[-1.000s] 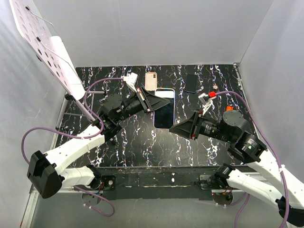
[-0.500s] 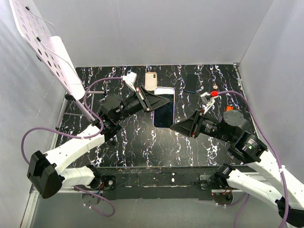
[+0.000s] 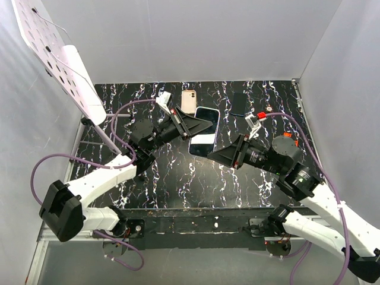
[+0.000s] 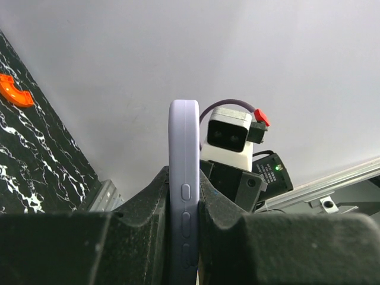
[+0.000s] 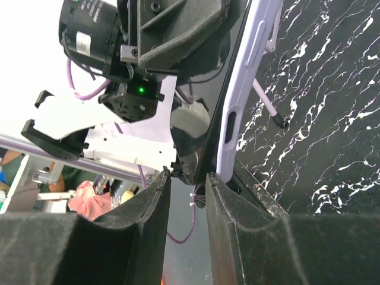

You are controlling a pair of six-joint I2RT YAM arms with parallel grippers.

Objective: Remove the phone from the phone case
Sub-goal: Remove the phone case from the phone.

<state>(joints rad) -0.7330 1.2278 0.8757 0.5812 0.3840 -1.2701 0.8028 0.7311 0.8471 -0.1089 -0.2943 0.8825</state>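
Note:
A phone in a lavender case (image 3: 203, 132) is held above the black marbled table (image 3: 178, 172), dark screen up. My left gripper (image 3: 199, 126) is shut on it. In the left wrist view the case's edge (image 4: 184, 148) with its side buttons stands upright, clamped at my left gripper (image 4: 184, 184). My right gripper (image 3: 214, 153) is at the phone's near lower corner. In the right wrist view my right gripper (image 5: 187, 178) is open, the phone's corner (image 5: 193, 160) sits at the gap between the fingertips, and the lavender case (image 5: 252, 65) runs up from there.
A beige phone (image 3: 189, 101) and a dark phone (image 3: 238, 104) lie at the back of the table. A small orange piece (image 3: 287, 135) lies at the right. A white perforated board (image 3: 53, 59) leans at the left. Grey walls close in the sides.
My right gripper has moved left and up to the phone's lower corner. My left gripper has tilted the phone a little.

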